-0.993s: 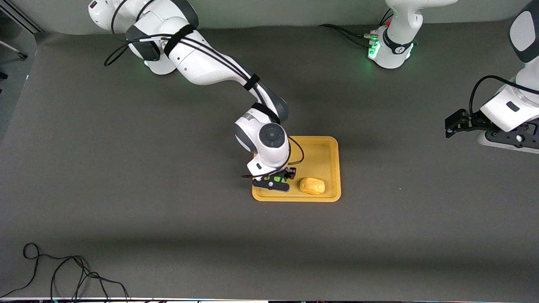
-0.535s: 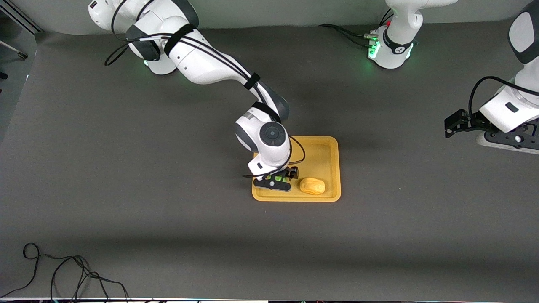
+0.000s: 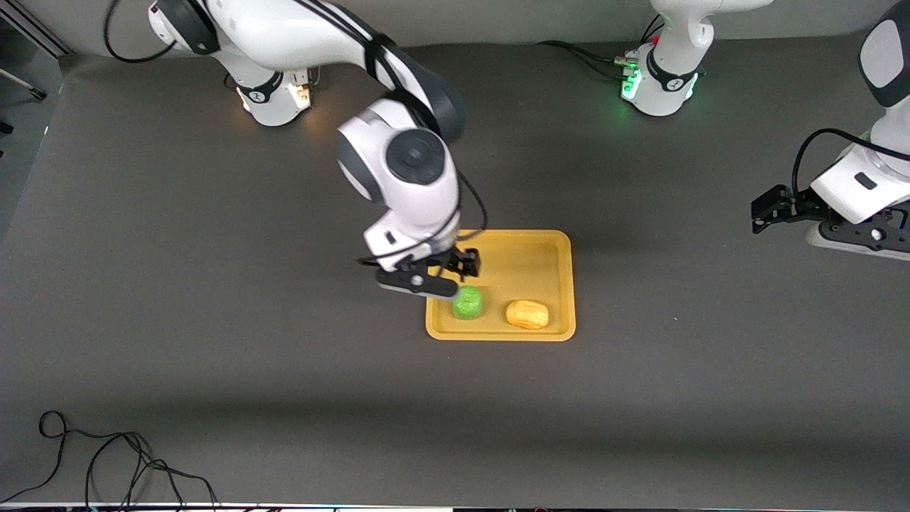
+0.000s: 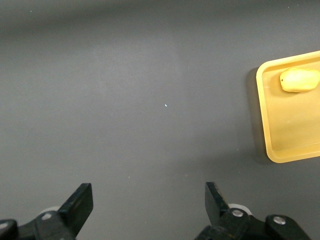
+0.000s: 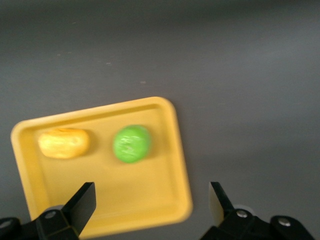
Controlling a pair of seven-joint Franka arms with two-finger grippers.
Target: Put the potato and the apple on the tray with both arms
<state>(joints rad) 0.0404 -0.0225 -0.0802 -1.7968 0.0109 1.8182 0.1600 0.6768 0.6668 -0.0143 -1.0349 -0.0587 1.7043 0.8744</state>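
Observation:
The yellow-orange tray lies mid-table. The green apple and the yellow-orange potato lie side by side on its part nearest the front camera, the apple toward the right arm's end. My right gripper hangs open and empty above the tray, over its edge by the apple. The right wrist view shows the apple, the potato and the tray below my open right gripper. My left gripper waits open and empty at the left arm's end; its wrist view shows the tray and potato.
A black cable lies coiled on the dark table near the front edge at the right arm's end. The two arm bases stand along the table's back edge.
My right gripper has opened and let go of the apple, then risen off the tray toward its own base. The apple now lies uncovered on the tray. The left arm has not moved.

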